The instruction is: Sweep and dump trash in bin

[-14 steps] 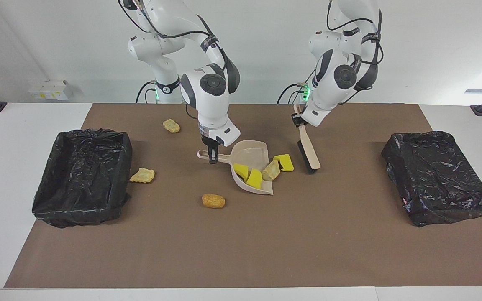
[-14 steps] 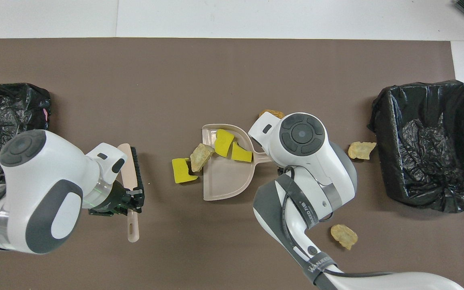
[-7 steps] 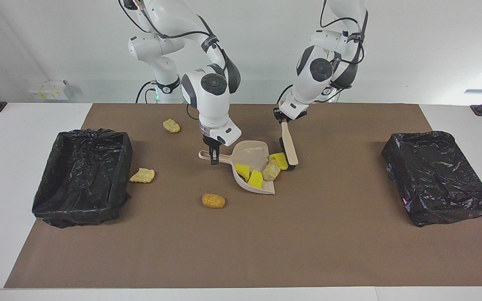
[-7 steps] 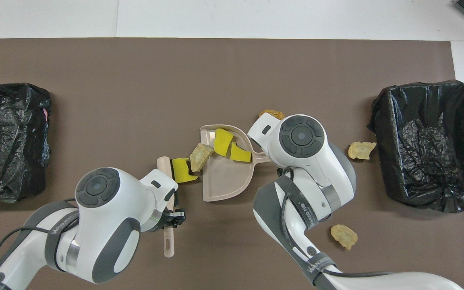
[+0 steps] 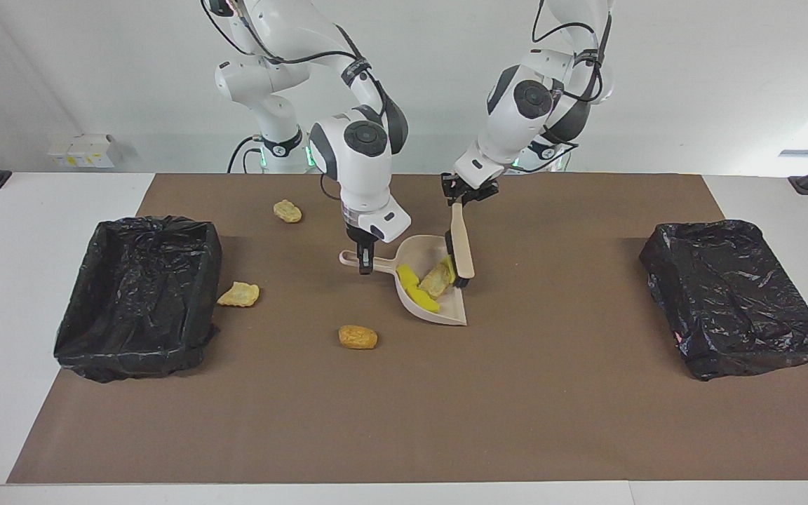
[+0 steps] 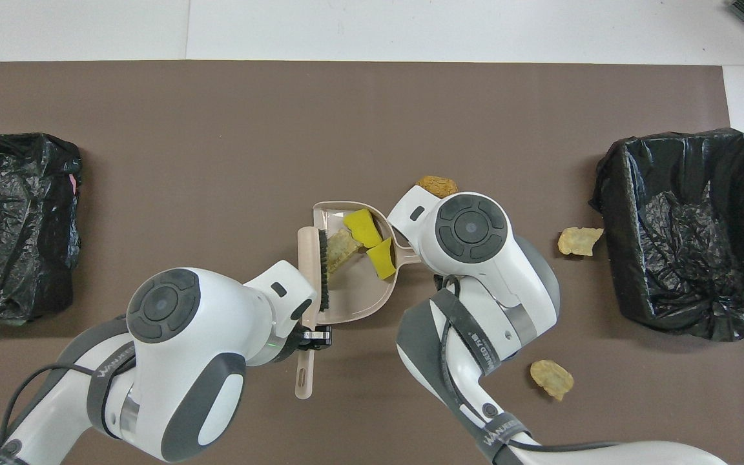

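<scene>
My right gripper [image 5: 365,257] is shut on the handle of the beige dustpan [image 5: 446,313], which sits mid-table; the pan also shows in the overhead view [image 6: 354,302]. My left gripper [image 5: 461,196] is shut on the handle of a beige brush [image 5: 461,245], whose black bristles [image 6: 323,263] stand at the pan's mouth. Two yellow sponge pieces [image 6: 363,226] and a tan lump [image 6: 340,247] lie in the pan. An orange-brown nugget [image 5: 358,337] lies on the mat farther from the robots than the pan.
A black-lined bin [image 5: 137,294] stands at the right arm's end, with a tan scrap [image 5: 239,294] beside it. Another tan nugget [image 5: 287,210] lies nearer the robots. A second black-lined bin [image 5: 734,294] stands at the left arm's end.
My left gripper swept the brush toward the dustpan, pushing the tan lump from the pan's mouth into it. The pan shifted slightly.
</scene>
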`<state>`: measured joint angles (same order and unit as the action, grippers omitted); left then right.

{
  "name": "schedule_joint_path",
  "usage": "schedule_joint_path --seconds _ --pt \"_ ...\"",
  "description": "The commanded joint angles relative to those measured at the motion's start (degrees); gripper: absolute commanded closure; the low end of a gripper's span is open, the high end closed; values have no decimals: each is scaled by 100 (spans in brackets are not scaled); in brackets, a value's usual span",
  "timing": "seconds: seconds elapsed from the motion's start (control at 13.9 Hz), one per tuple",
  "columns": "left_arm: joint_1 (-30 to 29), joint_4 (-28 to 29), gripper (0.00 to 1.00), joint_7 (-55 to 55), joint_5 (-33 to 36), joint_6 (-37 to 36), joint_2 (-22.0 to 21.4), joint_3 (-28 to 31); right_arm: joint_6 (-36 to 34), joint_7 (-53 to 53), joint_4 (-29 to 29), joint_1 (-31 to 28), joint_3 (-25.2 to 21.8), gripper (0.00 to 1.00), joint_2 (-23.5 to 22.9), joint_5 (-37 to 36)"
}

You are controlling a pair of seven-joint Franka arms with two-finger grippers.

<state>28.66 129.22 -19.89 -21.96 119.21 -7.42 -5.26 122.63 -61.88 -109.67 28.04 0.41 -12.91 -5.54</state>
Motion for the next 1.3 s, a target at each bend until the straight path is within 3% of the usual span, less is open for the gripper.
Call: schedule_joint_path --seconds 0.0,0.43,0.79,1.01,1.23 --pt "-237 -73 100 169 -19 -161 30 -19 156 88 -133 -79 38 100 52 53" --pt "-308 -126 100 64 8 -214 65 -10 165 97 -195 -106 38 100 69 53" --pt "-1248 6 100 11 692 -232 100 -2 165 35 -204 -105 30 100 78 44" --pt "-1162 374 100 134 702 -135 126 -19 139 -18 -212 -97 29 100 87 27" --pt "-653 542 100 38 702 -74 100 -28 147 -9 -221 -97 38 100 87 35"
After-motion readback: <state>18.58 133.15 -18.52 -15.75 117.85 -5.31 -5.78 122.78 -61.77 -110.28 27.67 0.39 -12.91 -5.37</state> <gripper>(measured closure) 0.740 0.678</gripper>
